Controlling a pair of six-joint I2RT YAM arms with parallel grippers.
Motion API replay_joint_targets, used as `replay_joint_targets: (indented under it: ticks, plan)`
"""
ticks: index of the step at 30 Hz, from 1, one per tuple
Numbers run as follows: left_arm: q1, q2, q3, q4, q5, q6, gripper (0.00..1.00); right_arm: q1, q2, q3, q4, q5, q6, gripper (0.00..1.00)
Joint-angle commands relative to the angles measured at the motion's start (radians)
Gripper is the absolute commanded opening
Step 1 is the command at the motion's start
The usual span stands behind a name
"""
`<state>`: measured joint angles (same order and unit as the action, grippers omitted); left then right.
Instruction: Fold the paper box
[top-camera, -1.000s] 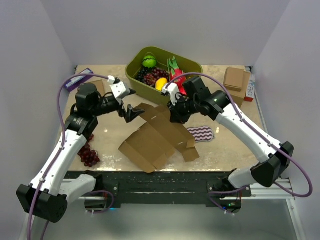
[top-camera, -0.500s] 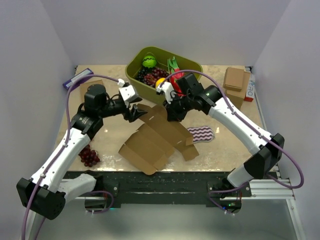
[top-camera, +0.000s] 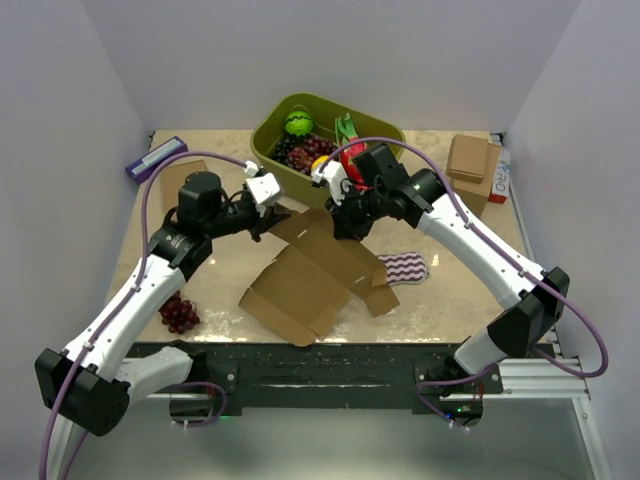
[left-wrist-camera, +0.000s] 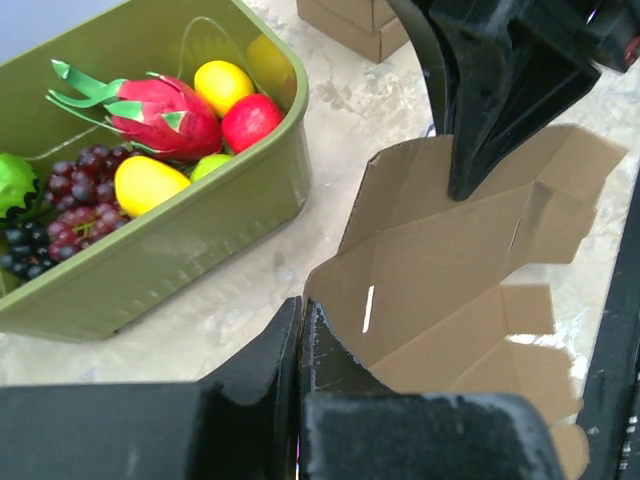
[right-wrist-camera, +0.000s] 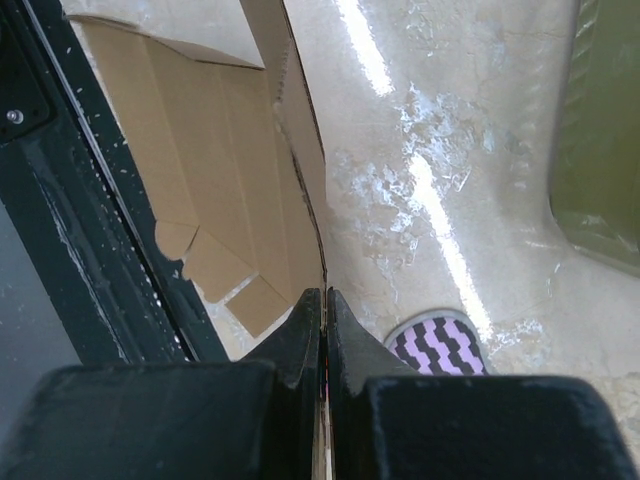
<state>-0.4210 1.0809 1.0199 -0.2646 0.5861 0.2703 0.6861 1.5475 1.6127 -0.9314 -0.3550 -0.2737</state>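
White walls (top-camera: 300, 50) close in a pale marbled table (top-camera: 460, 285). At the far left I see a purple pack (top-camera: 155, 158) by the back edge and a bunch of grapes (top-camera: 178, 312) near the front.

My left gripper (left-wrist-camera: 300, 322) is closed tight: its fingers pinch a corner of the box (top-camera: 310, 275), on its raised left flap. The box sits at the middle of the table, mostly opened out with its inner face up. Its near panels lie flat and its far panels are lifted off the surface between my two grippers.

Behind it stands a green bin (left-wrist-camera: 180, 250) of fruit, apart from the cardboard.

My right gripper (right-wrist-camera: 322, 300) comes down on the far right panel. Its jaws are closed on the thin cardboard edge, which runs straight into the slit between the fingers in the wrist view.

Just right of the box lies a purple-and-white striped cloth (top-camera: 403, 267), touching the nearest flap or just short of it — I cannot tell which. In the far right corner stands a stack of small cartons (top-camera: 470, 165), well apart from the box.
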Motion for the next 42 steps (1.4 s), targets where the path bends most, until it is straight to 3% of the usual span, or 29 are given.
replay_joint_targets:
  ticks: [1,2,4,7,8,11,12,13,16,22,26,30,33,42]
  plan:
    - [-0.013,-0.025,-0.038,0.06,-0.055,-0.009,0.0,-0.003,-0.033,0.039,0.037,0.051,0.037,0.17]
    - [-0.016,-0.033,-0.067,0.095,-0.069,-0.032,0.0,-0.003,-0.038,0.038,0.049,0.065,0.078,0.26]
    - [-0.016,-0.068,-0.112,0.151,-0.127,-0.074,0.0,-0.002,-0.059,0.024,0.098,0.126,0.152,0.57]
    - [-0.021,-0.127,-0.239,0.315,-0.178,-0.157,0.0,-0.002,-0.104,-0.034,0.196,0.215,0.37,0.73]
    - [-0.028,-0.136,-0.282,0.364,-0.19,-0.183,0.0,-0.002,-0.119,-0.051,0.216,0.241,0.513,0.78]
    - [-0.05,-0.151,-0.328,0.412,-0.261,-0.206,0.0,-0.002,-0.202,-0.204,0.391,0.284,0.848,0.8]
    - [-0.056,-0.148,-0.331,0.415,-0.275,-0.203,0.0,-0.003,-0.229,-0.338,0.466,0.257,0.931,0.81]
    - [-0.067,-0.148,-0.334,0.416,-0.279,-0.201,0.0,-0.002,-0.297,-0.412,0.658,0.217,1.094,0.81]
    - [-0.096,-0.156,-0.363,0.45,-0.305,-0.194,0.0,0.003,-0.398,-0.678,0.976,0.188,1.4,0.81]
    - [-0.156,-0.167,-0.4,0.466,-0.417,-0.171,0.0,0.026,-0.513,-0.893,1.117,0.286,1.695,0.85]
    - [-0.167,-0.171,-0.408,0.462,-0.529,-0.183,0.0,0.03,-0.556,-0.907,1.119,0.283,1.762,0.86]
    - [-0.17,-0.182,-0.415,0.462,-0.585,-0.195,0.0,0.033,-0.616,-0.855,0.939,0.437,1.713,0.91]
    - [-0.179,-0.185,-0.422,0.464,-0.659,-0.201,0.0,0.033,-0.656,-0.843,0.903,0.49,1.714,0.93]
    - [-0.209,-0.2,-0.425,0.453,-0.758,-0.226,0.0,0.065,-0.56,-0.84,1.012,0.442,1.811,0.93]
